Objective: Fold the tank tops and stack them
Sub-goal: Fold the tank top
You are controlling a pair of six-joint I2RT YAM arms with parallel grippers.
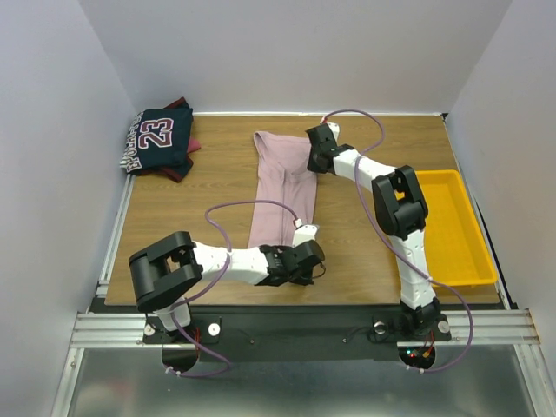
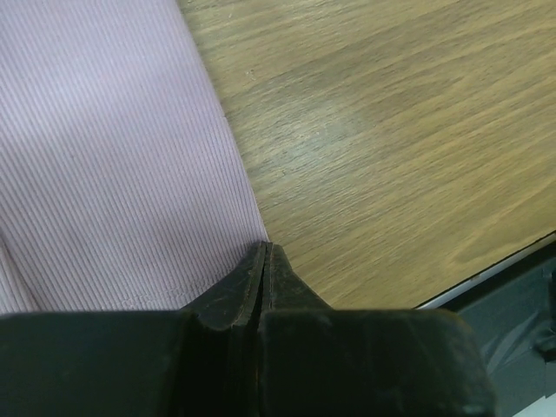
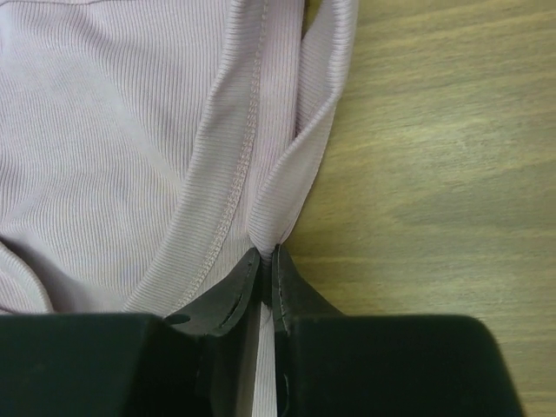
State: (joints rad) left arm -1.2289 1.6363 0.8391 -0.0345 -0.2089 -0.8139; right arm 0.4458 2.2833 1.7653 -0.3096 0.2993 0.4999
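The pink top (image 1: 282, 187) lies mid-bench (image 1: 191, 217) as a long strip running near to far. The left hand (image 2: 265, 252) is at its near right corner, fingers pressed together with the cloth edge running into the tips. The right hand (image 3: 268, 256) is at the far right end, clamped on a strap. The navy top (image 1: 161, 139) lies on the maroon top (image 1: 182, 169) at the far left corner. A tray (image 1: 447, 226) sits at the right edge.

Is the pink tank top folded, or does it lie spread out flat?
Folded lengthwise, it seems: the pink tank top lies as a long narrow strip, and the right wrist view shows cloth layers doubled at its edge.
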